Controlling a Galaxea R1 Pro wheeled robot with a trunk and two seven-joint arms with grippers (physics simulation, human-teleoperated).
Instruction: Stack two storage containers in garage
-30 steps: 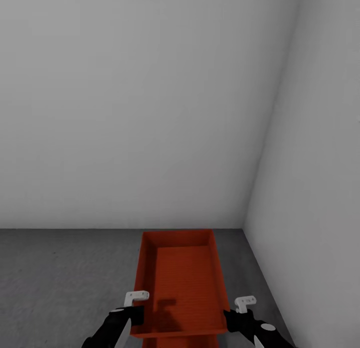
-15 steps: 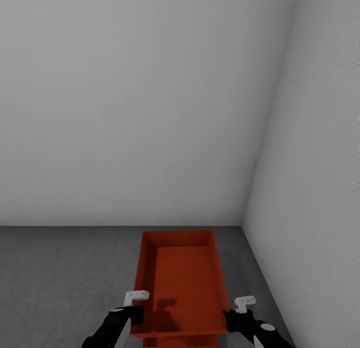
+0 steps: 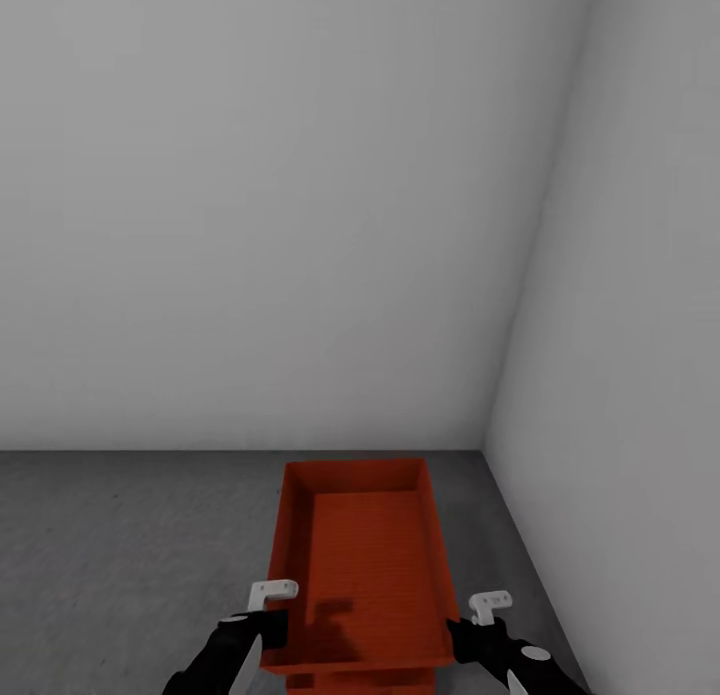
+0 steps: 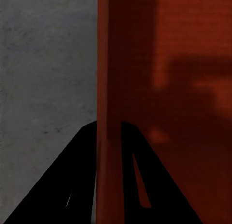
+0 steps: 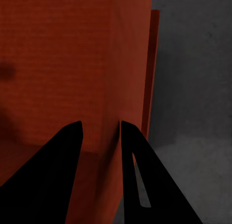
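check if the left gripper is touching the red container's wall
Touching. In the left wrist view the left gripper has its two fingers on either side of the storage container wall, no gap visible.

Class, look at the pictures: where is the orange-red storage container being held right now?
In the head view, the upper storage container sits low and centre, between the left gripper and right gripper, above the concrete floor, near the corner.

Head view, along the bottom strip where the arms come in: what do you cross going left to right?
Grey concrete floor → left gripper → orange-red container → right gripper → pale side wall.
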